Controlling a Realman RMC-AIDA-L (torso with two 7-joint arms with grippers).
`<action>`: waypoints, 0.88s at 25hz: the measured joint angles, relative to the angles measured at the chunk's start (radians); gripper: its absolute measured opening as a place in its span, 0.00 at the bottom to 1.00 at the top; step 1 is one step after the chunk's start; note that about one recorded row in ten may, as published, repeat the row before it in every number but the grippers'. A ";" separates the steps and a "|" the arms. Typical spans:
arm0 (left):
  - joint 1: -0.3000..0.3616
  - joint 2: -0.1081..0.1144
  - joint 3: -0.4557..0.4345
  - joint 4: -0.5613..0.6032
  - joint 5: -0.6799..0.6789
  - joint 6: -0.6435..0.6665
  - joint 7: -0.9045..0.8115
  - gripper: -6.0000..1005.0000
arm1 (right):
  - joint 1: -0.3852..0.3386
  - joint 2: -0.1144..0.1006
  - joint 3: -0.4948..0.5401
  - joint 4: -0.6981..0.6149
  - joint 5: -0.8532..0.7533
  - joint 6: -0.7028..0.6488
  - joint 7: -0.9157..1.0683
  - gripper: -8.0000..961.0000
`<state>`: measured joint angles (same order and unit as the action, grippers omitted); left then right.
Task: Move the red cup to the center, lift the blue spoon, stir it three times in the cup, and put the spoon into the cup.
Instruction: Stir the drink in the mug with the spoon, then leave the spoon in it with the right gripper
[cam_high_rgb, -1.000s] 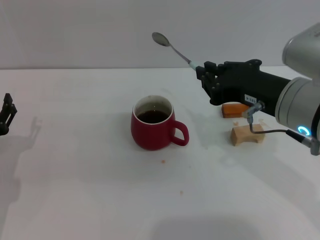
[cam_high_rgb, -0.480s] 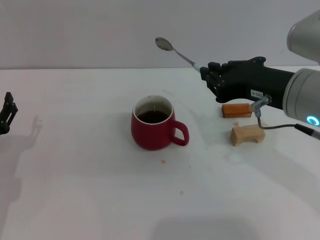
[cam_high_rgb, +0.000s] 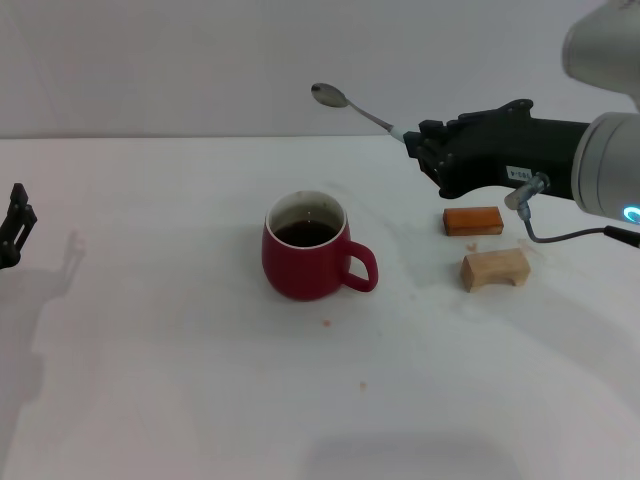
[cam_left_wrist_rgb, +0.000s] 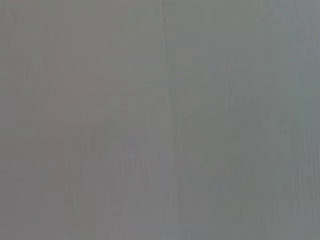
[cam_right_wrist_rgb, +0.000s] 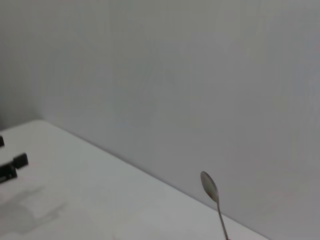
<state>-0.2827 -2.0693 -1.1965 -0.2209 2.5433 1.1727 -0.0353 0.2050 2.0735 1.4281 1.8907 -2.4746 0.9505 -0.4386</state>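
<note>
The red cup (cam_high_rgb: 307, 258) stands near the middle of the white table, handle toward the right, with dark liquid inside. My right gripper (cam_high_rgb: 420, 148) is shut on the blue spoon (cam_high_rgb: 352, 106) by its handle, held in the air behind and to the right of the cup. The spoon's grey bowl points up and left, well above the cup's rim. Its bowl and neck also show in the right wrist view (cam_right_wrist_rgb: 212, 197). My left gripper (cam_high_rgb: 12, 228) is parked at the table's far left edge. The left wrist view shows only a blank wall.
An orange-brown block (cam_high_rgb: 473, 220) and a tan wooden block (cam_high_rgb: 494, 269) lie on the table to the right of the cup, under my right arm. A grey wall stands behind the table.
My right gripper has turned a little, almost in place; the spoon's bowl has dropped lower and shifted slightly right. The cup and the left arm have not moved.
</note>
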 joint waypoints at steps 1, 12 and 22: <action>0.000 0.000 0.000 0.000 0.000 0.000 0.000 0.84 | 0.000 0.000 0.000 0.000 0.000 0.000 0.000 0.14; -0.001 0.000 0.001 0.000 0.000 -0.001 0.000 0.84 | 0.069 0.000 0.023 0.011 -0.031 0.099 0.030 0.14; -0.001 0.000 0.003 0.000 0.000 -0.004 0.000 0.84 | 0.145 0.001 0.078 0.015 -0.032 0.230 0.056 0.14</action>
<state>-0.2838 -2.0693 -1.1935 -0.2209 2.5433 1.1687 -0.0353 0.3501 2.0743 1.5058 1.9054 -2.5064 1.1801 -0.3830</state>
